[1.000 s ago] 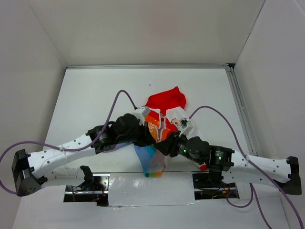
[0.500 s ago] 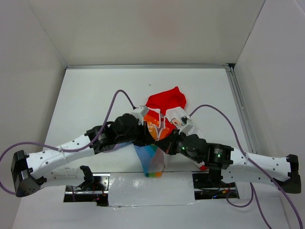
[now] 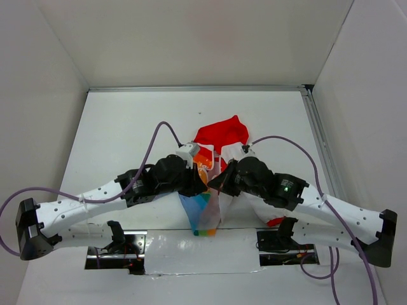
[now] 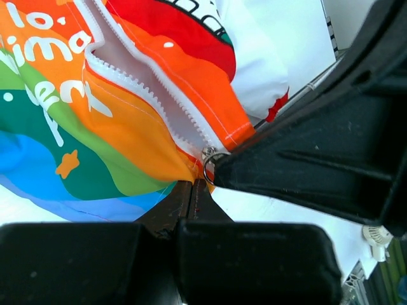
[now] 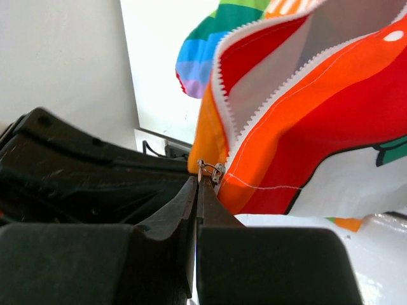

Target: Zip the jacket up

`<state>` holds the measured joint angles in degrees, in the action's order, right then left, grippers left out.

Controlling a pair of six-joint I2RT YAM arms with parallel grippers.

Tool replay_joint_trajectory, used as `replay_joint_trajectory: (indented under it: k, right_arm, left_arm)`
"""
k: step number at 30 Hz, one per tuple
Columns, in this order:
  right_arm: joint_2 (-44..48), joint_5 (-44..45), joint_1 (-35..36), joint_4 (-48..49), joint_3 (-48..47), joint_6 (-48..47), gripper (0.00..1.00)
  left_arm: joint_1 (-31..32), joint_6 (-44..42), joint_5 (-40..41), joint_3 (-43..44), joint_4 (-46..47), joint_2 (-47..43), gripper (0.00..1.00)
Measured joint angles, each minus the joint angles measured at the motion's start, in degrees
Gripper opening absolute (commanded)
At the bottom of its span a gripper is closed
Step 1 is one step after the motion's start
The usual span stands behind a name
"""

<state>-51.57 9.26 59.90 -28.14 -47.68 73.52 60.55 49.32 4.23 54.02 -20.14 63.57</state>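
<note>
Nearest, the right fingers [image 5: 175,213] are pressed together on the zipper pull [image 5: 207,170], at the low end of the open zip. Just beside them the left fingers [image 4: 166,216] are pressed together too. They seem to pinch the hem of the jacket [image 3: 205,210] under the slider, though cloth hides the contact. So the step in hand is securing pull and hem.

Beyond, the teeth [image 4: 137,86] lie apart, running towards the red hood [image 3: 222,133] at mid worktop [image 3: 127,121]. The next move calls for drawing the pull towards the hood while the left side keeps the hem taut.
</note>
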Motion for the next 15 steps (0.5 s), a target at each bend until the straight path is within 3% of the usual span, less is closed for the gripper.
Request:
replay_joint_trajectory:
  k: [7, 15]
  right_arm:
    - [0.04, -6.1, -5.99, -2.38, -0.46, 0.31, 0.0]
    - [-0.15, -20.55, -14.38, -1.53, -0.44, -3.48, 0.0]
  left_arm:
    - [1.22, -3.96, 1.53, -0.44, 2.36, -0.7, 0.0]
    - [1.62, -11.15, 0.22, -2.19, 6.23, -2.84, 0.0]
